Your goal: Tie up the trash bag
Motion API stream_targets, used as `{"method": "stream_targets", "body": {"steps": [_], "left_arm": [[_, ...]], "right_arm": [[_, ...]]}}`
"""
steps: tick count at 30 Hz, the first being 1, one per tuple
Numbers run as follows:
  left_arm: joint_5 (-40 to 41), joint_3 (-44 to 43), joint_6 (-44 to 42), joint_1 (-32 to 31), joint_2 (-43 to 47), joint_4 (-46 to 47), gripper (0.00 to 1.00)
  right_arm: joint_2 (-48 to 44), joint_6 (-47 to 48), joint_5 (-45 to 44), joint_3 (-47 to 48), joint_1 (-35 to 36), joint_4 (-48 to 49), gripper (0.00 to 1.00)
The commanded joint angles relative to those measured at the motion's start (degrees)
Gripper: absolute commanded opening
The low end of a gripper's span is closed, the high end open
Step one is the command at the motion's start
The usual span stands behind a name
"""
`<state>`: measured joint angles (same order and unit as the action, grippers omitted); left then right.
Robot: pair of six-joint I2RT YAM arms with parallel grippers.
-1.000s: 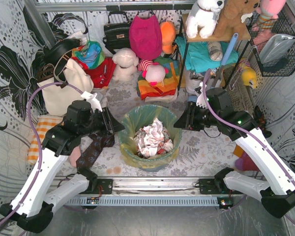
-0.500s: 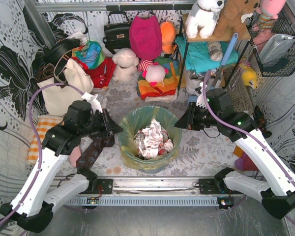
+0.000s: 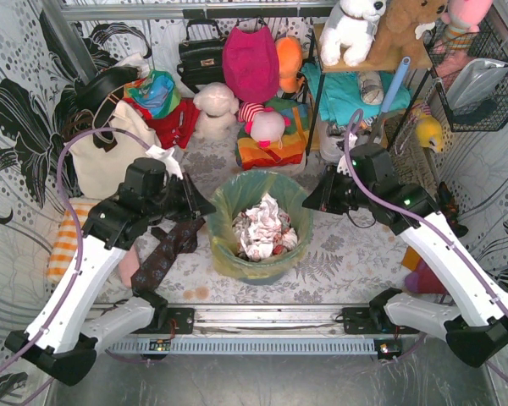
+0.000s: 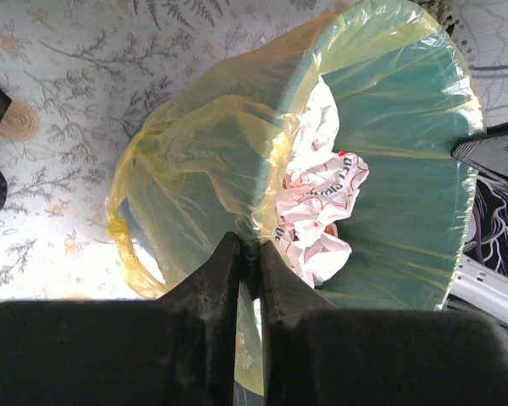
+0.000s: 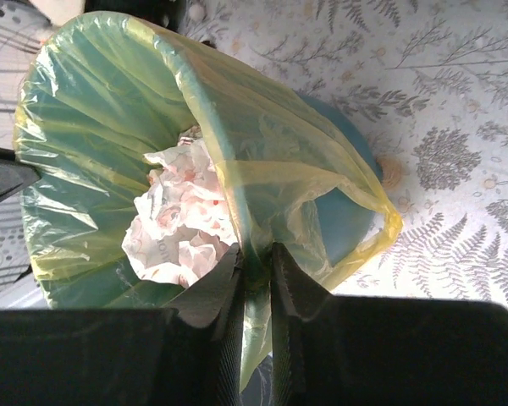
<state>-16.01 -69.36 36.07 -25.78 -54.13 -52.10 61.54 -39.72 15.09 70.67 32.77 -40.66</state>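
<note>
The trash bag (image 3: pixel 237 199), thin yellow plastic, lines a round teal bin (image 3: pixel 267 272) in the middle of the floral table. Crumpled white paper (image 3: pixel 262 230) fills it. My left gripper (image 3: pixel 206 208) is at the bin's left rim. In the left wrist view it (image 4: pixel 251 247) is shut on the bag's (image 4: pixel 203 161) folded-over edge. My right gripper (image 3: pixel 310 203) is at the right rim. The right wrist view shows it (image 5: pixel 256 252) shut on the bag's (image 5: pixel 279 161) edge there, with a loose yellow loop (image 5: pixel 388 222) hanging outside over the bin (image 5: pixel 343 216).
A cream tote (image 3: pixel 110 161) and an orange striped cloth (image 3: pixel 68 233) lie at the left. A dark patterned cloth (image 3: pixel 165 254) lies under the left arm. Soft toys, bags and folded cloth (image 3: pixel 271 139) crowd the back, by a shelf (image 3: pixel 364 85). A metal rail (image 3: pixel 262 320) runs along the near edge.
Both grippers have closed onto the bag's edge at opposite sides of the rim. Both arms and the bin have shifted slightly toward the back.
</note>
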Motion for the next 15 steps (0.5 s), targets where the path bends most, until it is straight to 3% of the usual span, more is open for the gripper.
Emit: {"method": "stream_targets", "body": {"steps": [1,15], "left_arm": [[-3.5,-3.7,-0.6,-0.5,-2.1,10.9,0.00],[-2.7,-2.3,-1.4,-0.5,-6.9,16.2,0.01]], "right_arm": [[1.2,-1.3,0.3,4.1,0.6,5.9,0.00],[4.6,0.3,-6.3,8.2,0.5,5.4,0.00]]}}
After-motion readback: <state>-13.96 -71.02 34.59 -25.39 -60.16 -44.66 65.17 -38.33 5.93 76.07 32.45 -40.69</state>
